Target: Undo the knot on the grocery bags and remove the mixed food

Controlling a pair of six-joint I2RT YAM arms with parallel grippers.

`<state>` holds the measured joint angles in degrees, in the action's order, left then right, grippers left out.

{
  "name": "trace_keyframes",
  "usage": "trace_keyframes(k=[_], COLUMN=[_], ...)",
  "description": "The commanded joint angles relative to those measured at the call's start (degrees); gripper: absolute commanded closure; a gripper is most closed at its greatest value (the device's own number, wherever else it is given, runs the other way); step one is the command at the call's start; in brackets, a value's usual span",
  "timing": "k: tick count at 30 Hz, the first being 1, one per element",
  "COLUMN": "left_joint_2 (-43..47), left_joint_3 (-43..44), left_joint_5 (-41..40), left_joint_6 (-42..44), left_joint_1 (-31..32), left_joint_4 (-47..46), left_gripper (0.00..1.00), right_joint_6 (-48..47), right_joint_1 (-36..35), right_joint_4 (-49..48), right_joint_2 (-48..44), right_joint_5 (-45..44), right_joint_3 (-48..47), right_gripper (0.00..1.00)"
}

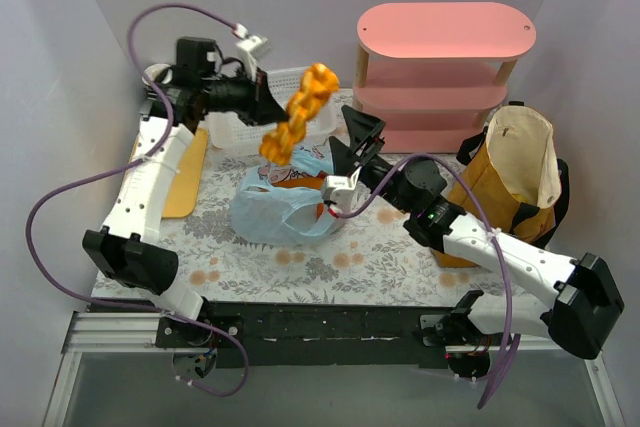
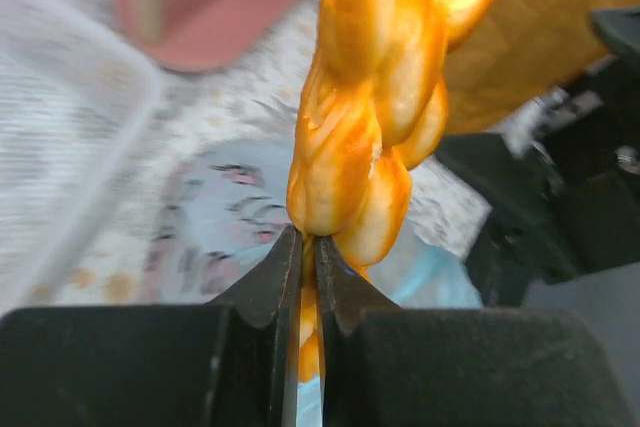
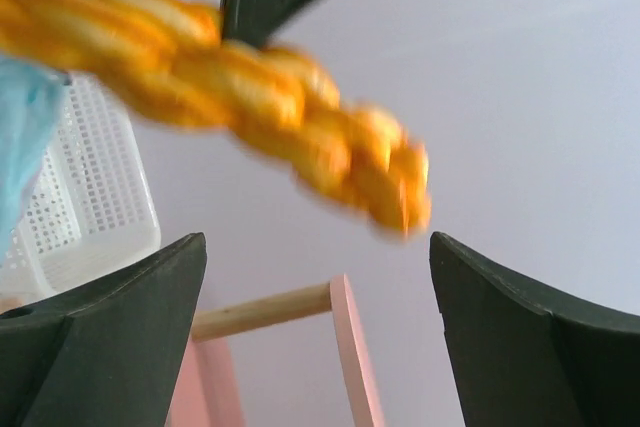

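My left gripper (image 1: 272, 109) is shut on the middle of a twisted orange-tan pastry (image 1: 300, 112) and holds it in the air above the pale blue plastic bag (image 1: 275, 209). In the left wrist view the pastry (image 2: 370, 97) stands up from the closed gripper (image 2: 310, 247). The bag lies crumpled on the floral table, and something orange shows in its opening. My right gripper (image 1: 352, 142) is open and empty just right of the pastry, which crosses above it in the right wrist view (image 3: 230, 97). The mustard tote (image 1: 515, 177) stands open at the right.
A white perforated basket (image 1: 240, 127) stands behind the pastry at the back left. A pink three-tier shelf (image 1: 445, 67) stands at the back right. A tan board (image 1: 185, 172) lies under the left arm. Grey walls close in the sides and back.
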<state>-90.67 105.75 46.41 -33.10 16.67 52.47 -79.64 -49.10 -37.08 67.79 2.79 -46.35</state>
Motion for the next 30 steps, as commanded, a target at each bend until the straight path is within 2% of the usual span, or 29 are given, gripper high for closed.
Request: trace_keyframes(k=[1,5,7,9,14,19,23,30], left_joint_2=[0.2,0.0,0.1,0.6,2.1,-0.8,-2.5,-7.6], left_joint_3=[11.0,12.0,9.8,5.0,-6.3,-10.0,-12.2,-15.8], left_joint_5=[-4.9,-12.6,-20.2,-26.6,-41.7,-45.6,-50.3,-56.1], left_joint_6=[0.2,3.3,6.0,6.8,9.8,7.3,7.0,15.4], left_joint_1=[-12.0,-18.9,-20.7,-21.4,-22.6,-24.1,-24.4,-27.6], left_joint_4=[0.6,1.8,2.4,1.6,-3.5,-5.4,-8.1,-13.0], left_gripper=[1.00,1.00,1.00,1.00,1.00,1.00,1.00,1.00], right_joint_6=[14.2,22.6,25.7,29.7,38.8,43.9,44.0,41.3], right_joint_1=[0.1,0.1,0.1,0.1,0.1,0.0,0.1,0.2], right_joint_4=[6.6,9.9,12.3,14.0,24.9,29.4,30.0,29.3], right_joint_2=[-4.9,-7.7,-7.8,-8.0,-9.7,-11.1,-11.5,-11.8], right_joint_5=[-7.4,-8.6,-9.8,-10.1,-6.6,-4.0,-3.8,-1.7], right_joint_3=[-4.9,-3.3,-4.4,-5.2,-8.3,-8.1,-7.6,-5.8], right_gripper=[0.02,0.02,0.02,0.02,0.04,0.05,0.05,0.06])
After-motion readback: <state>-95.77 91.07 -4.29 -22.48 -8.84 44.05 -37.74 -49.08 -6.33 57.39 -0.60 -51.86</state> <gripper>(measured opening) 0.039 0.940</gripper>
